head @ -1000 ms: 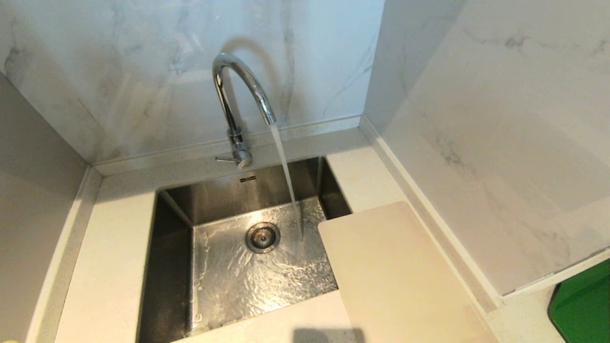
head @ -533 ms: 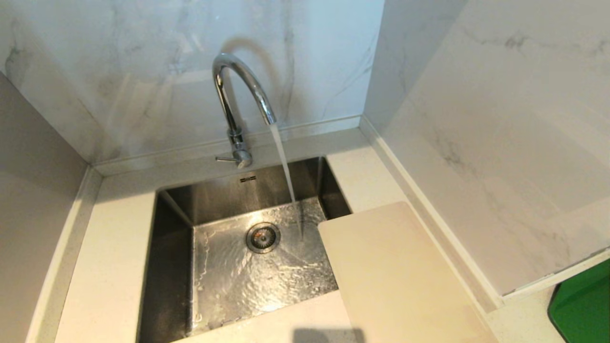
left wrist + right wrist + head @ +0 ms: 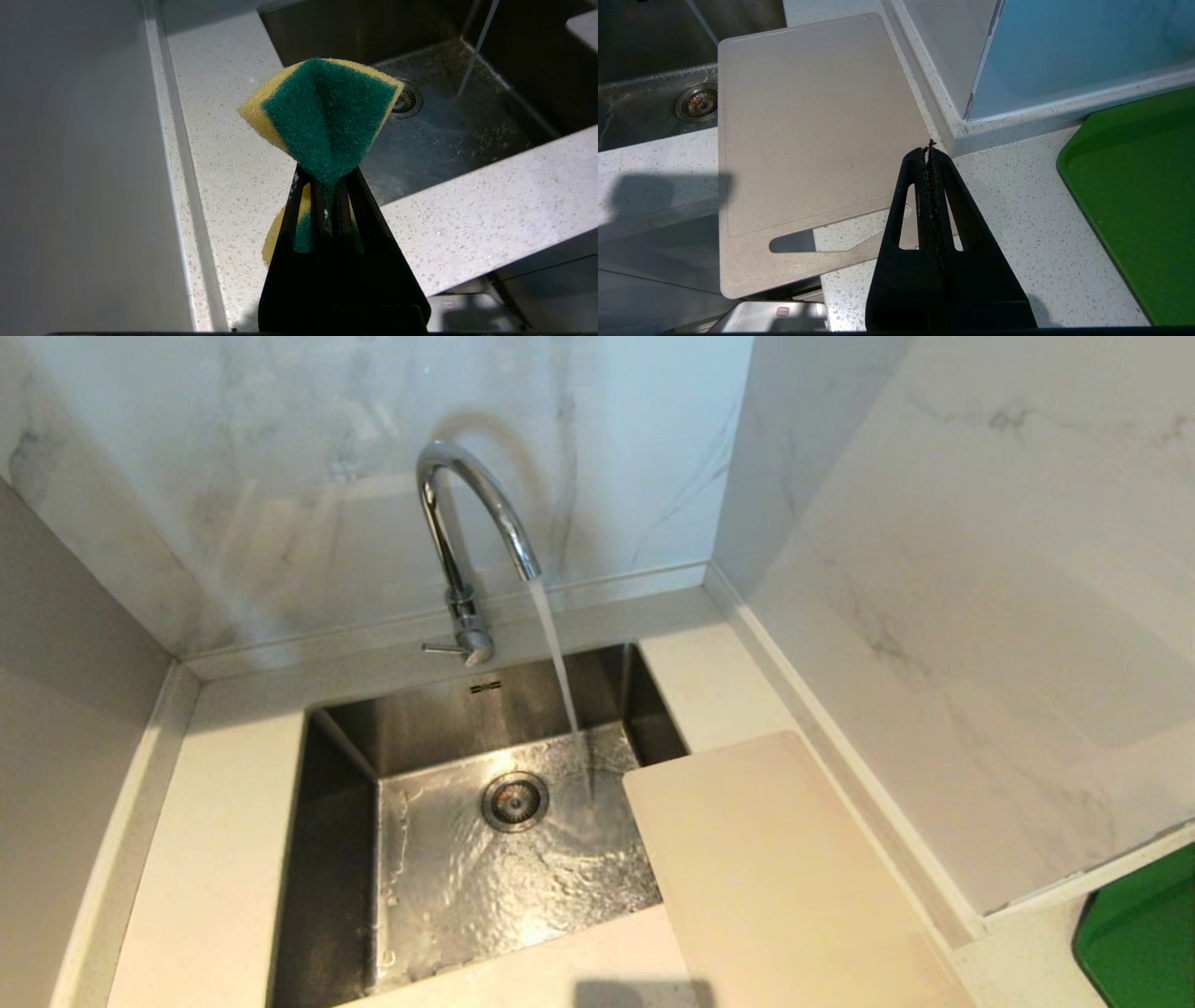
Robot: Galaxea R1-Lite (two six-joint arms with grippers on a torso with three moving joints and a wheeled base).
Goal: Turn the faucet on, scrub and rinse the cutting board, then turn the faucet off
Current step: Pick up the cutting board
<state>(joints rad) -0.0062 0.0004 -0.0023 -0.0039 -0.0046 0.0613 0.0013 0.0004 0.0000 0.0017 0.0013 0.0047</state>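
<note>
Squeezing the sponge (image 3: 327, 116) tightly, the left gripper (image 3: 327, 186) should press its green side flat on the cutting board (image 3: 784, 877), while the right gripper (image 3: 930, 154) waits closed and empty.

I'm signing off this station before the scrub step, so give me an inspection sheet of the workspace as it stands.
Surface: speckled white counter around a steel sink, its floor wet.
Job's things: faucet running into the sink; cutting board flat on the counter, one corner overhanging the sink, outside the stream.
Clutter: green tray on the counter to the right of the board.
Grippers: left gripper shut on a green-and-yellow sponge over the counter left of the sink; right gripper shut, empty, above the board's handle end.
Cables: nothing seen.
Surroundings: marble-look walls.
</note>
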